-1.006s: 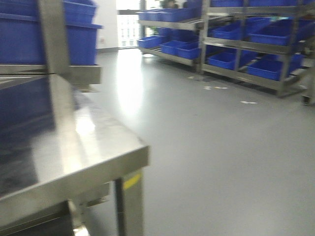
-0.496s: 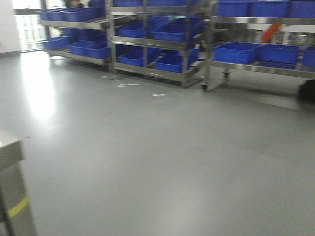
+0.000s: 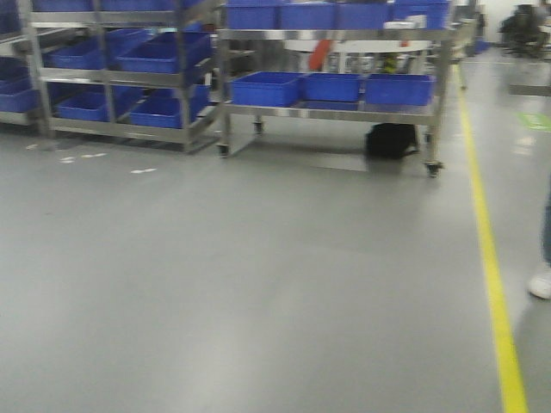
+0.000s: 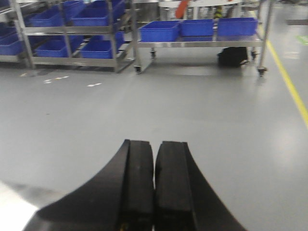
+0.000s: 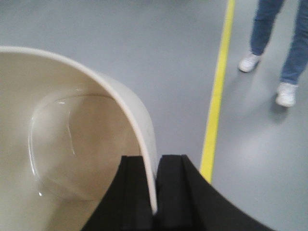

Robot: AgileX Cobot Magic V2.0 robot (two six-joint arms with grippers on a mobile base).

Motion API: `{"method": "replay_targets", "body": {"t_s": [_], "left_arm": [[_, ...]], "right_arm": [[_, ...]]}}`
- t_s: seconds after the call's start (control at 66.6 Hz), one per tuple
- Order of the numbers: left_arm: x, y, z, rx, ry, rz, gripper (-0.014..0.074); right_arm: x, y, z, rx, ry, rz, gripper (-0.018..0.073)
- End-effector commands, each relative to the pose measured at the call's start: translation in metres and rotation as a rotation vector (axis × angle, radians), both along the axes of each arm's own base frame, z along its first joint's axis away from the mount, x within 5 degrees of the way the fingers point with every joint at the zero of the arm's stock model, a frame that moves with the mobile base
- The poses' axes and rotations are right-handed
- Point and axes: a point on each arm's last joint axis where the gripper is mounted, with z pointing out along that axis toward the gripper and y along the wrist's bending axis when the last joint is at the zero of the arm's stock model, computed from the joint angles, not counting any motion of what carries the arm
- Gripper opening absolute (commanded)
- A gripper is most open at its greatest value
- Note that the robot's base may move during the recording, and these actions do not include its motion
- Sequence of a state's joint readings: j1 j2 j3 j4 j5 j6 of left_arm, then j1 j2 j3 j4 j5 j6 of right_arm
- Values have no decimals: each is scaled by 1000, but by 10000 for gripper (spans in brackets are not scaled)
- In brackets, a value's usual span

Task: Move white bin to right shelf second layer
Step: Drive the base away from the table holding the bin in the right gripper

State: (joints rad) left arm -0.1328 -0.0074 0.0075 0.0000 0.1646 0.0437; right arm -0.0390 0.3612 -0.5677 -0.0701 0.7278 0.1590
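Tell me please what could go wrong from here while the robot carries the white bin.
1. The right gripper pinches the white bin by one thin wall only, at the rim. A jolt while driving could let it tilt or slip out.
2. A person stands just beyond the yellow line, near the robot. A turn towards that side might bring the bin against them.

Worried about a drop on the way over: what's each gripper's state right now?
Left gripper: closed, holding nothing.
Right gripper: closed on the wall of the cream-white glossy plastic bin.
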Motion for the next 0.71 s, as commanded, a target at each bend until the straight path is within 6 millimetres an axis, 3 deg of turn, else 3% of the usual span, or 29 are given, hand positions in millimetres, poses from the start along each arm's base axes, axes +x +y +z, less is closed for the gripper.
{"method": "replay_targets", "body": {"t_s": [0.0,0.691], "left_arm": [[1,0,-4,-14,-63,-5,85],[1,0,-4,-14,-63,-5,85]], "right_arm": [[2,0,18,-10,-129,-2,49],[2,0,18,-9,-124,-3,49]]}}
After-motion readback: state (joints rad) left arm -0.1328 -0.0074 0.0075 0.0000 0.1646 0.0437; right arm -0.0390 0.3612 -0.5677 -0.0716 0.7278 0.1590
